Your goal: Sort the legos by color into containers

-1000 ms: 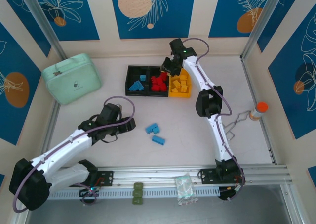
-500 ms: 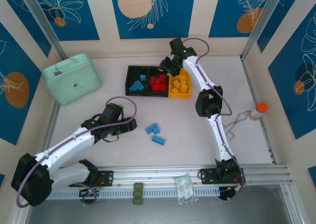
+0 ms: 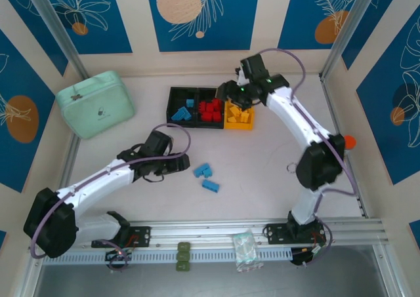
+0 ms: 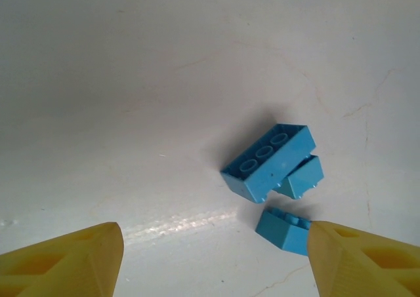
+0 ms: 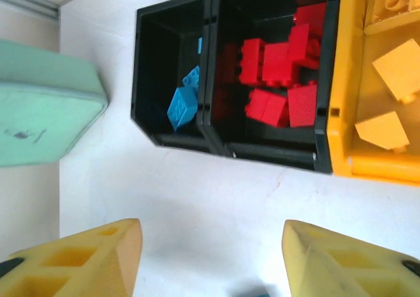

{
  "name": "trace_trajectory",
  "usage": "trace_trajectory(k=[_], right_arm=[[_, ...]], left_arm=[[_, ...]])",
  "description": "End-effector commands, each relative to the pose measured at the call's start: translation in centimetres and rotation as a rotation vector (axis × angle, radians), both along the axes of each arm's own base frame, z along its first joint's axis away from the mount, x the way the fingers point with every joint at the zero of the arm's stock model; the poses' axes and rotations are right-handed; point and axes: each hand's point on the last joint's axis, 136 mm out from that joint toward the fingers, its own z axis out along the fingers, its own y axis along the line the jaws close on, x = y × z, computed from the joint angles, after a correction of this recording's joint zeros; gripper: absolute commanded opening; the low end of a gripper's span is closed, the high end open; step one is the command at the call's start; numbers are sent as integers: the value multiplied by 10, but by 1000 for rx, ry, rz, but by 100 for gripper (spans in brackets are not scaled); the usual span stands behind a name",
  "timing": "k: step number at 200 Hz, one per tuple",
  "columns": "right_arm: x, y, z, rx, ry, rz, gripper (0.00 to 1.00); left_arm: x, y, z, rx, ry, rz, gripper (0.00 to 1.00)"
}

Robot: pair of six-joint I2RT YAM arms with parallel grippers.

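Currently, the left gripper (image 4: 213, 261) is held spread and empty just beside three blue legos (image 4: 269, 162); the right gripper (image 5: 210, 251) is held spread, empty, near the containers (image 5: 269, 154).

Nothing is legible; the green case (image 3: 95, 104) bears a blurred mark.

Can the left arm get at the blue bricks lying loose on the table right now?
Probably yes. The left gripper hangs open just short of the three small blue plastic bricks, with only bare white table between and nothing blocking them.
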Motion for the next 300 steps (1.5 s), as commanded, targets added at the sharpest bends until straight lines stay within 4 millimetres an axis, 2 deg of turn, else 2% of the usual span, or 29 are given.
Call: trace_trajectory(k=[1, 33, 46, 54, 62, 97, 144, 197, 242, 260, 300], right_arm=[[-26, -14, -19, 22, 4, 10, 62], [-80, -45, -55, 15, 76, -25, 63], [-98, -54, -68, 14, 97, -35, 63], [-107, -60, -74, 15, 109, -49, 63], [-115, -66, -80, 22, 124, -61, 63], [-145, -85, -101, 59, 171, -120, 63], [-181, -94, -125, 68, 221, -138, 63], [-210, -93, -144, 72, 255, -128, 63], [-218, -96, -145, 76, 252, -139, 63], [-218, -97, -144, 69, 250, -138, 62], [-217, -97, -144, 65, 254, -143, 62]], left_arm=[[-6, -6, -4, 26, 67, 29, 77], [-10, -25, -13, 30, 127, 69, 84], [-9, -34, -14, 37, 143, 76, 90], [-8, -39, -14, 51, 149, 76, 97], [-6, -45, -14, 57, 150, 71, 99], [-7, -57, -21, 91, 211, 136, 99], [-6, -63, -32, 171, 283, 187, 99], [4, -75, -48, 209, 309, 213, 99], [5, -80, -72, 271, 380, 219, 100], [5, -83, -78, 272, 394, 213, 92], [9, -81, -75, 263, 360, 212, 72]])
